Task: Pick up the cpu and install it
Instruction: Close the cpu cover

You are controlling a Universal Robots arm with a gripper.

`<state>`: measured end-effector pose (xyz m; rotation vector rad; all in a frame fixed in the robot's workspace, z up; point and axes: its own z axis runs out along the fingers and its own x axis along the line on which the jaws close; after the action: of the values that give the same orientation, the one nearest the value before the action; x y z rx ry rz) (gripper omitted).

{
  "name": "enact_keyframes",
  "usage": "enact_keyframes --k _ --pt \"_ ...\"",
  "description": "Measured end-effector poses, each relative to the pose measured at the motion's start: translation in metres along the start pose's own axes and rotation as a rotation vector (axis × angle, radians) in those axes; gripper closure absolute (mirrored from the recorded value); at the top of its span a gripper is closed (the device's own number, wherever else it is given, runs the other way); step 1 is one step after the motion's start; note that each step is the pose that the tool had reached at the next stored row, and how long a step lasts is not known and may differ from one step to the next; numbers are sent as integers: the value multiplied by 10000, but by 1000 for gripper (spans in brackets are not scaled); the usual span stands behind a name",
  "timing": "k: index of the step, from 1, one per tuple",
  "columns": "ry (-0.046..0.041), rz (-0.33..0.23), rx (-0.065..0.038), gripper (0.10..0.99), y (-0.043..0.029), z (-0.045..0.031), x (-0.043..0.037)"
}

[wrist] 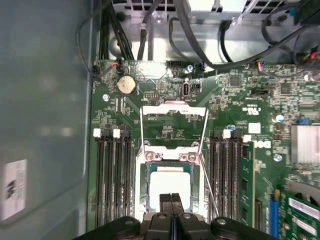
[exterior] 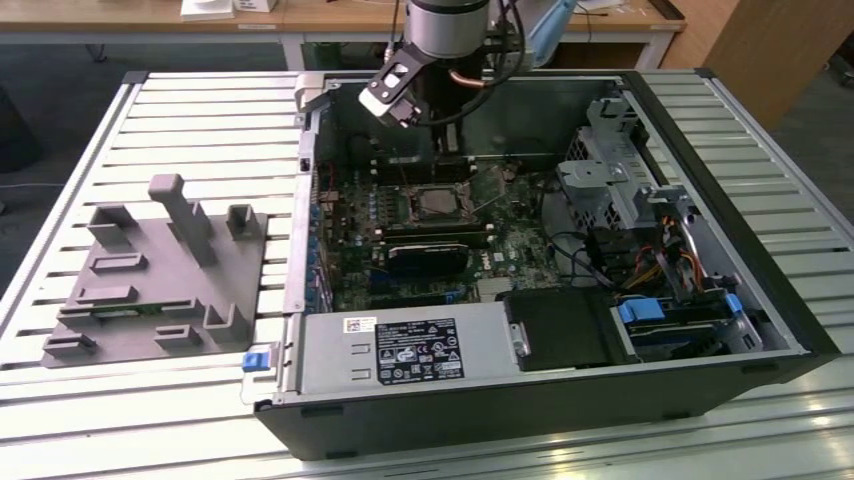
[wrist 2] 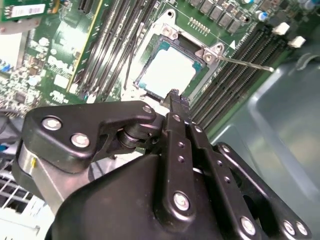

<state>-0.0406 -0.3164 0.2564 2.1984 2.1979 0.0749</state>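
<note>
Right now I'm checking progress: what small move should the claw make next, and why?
Probably lift straight up: the cpu already lies flat in the socket, and the claw above it is shut, holding nothing.

- cpu (wrist: 169,181): shiny silver-grey top
- motherboard (wrist: 107,120): green
- memory slots (wrist: 112,175): black
- gripper (wrist: 172,197): black
- tray (exterior: 127,300), left: plain grey
- case (exterior: 534,410): black
- table (exterior: 200,110): silver, ribbed in stripes
- drive clips (exterior: 645,310), right: blue

Bright overhead light, cpu (wrist: 170,184) glaring white in both wrist views, bench (exterior: 134,430) slats washed out, case (exterior: 534,425) interior dim
</note>
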Motion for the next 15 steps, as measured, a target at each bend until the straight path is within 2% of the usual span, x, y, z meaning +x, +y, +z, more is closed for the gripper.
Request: enact_keyframes --k 3,4,7,11,15 --pt "1 0 -1 980 6 -107 1" --pt "0 -1 1 980 7 -120 1" --pt "1 -1 0 980 7 -120 -23" --pt "1 -1 0 980 8 -121 -104" --pt "0 0 1 980 92 -114 -110"
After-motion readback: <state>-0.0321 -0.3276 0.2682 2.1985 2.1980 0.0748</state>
